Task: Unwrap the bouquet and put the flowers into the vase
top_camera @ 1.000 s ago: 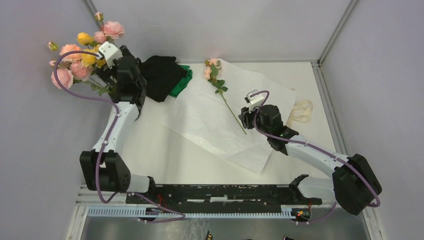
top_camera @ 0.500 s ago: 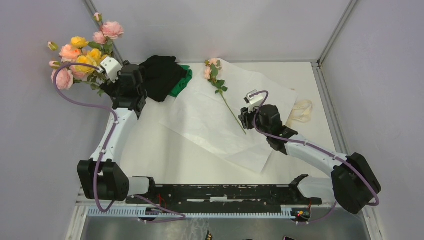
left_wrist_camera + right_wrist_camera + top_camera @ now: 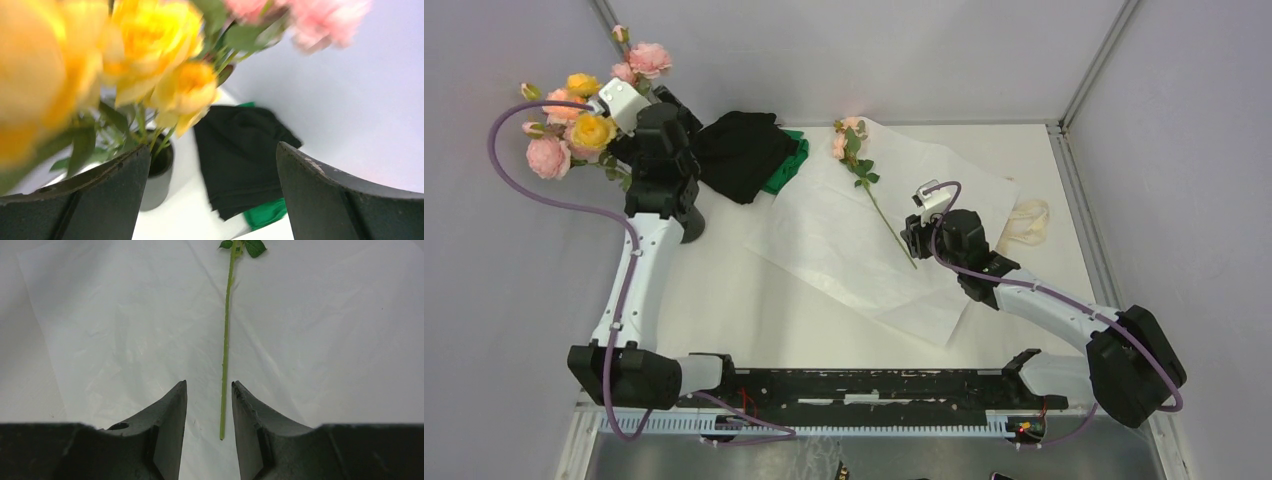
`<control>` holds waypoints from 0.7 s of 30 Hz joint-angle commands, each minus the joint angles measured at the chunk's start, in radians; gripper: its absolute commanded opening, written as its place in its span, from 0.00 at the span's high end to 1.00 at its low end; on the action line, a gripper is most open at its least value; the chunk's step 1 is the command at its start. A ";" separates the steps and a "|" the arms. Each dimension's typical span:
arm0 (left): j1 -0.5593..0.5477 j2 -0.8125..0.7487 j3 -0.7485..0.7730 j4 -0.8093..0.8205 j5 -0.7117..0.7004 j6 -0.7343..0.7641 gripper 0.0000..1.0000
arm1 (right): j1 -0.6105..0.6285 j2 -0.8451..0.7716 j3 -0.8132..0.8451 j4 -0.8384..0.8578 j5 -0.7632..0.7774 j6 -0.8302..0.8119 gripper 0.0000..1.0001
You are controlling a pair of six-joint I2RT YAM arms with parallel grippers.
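Looks straight down on a creased white paper sheet [image 3: 115, 330] filling nearly the whole view. Records a thin green stem [image 3: 226, 340] lying flat on it, running from two leaves [image 3: 255, 246] at the top edge down to a cut end between the dark fingertips of the right gripper [image 3: 209, 390]. Finds the jaws partly apart, astride that end, with paper visible either side of it.

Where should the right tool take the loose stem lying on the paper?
On the bare lower end, from straight above, jaws across it: the stem lies flat on the paper, with leaves only at the far end.
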 commanded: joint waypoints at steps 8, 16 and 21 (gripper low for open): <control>-0.005 -0.004 0.063 0.016 0.524 -0.009 0.00 | -0.003 0.034 0.053 0.010 -0.007 0.010 0.56; -0.073 -0.029 -0.104 0.116 0.629 -0.046 0.00 | -0.003 0.248 0.305 -0.139 -0.008 -0.029 0.50; -0.238 -0.013 -0.123 0.065 0.421 0.037 0.00 | -0.004 0.450 0.555 -0.323 0.027 -0.080 0.50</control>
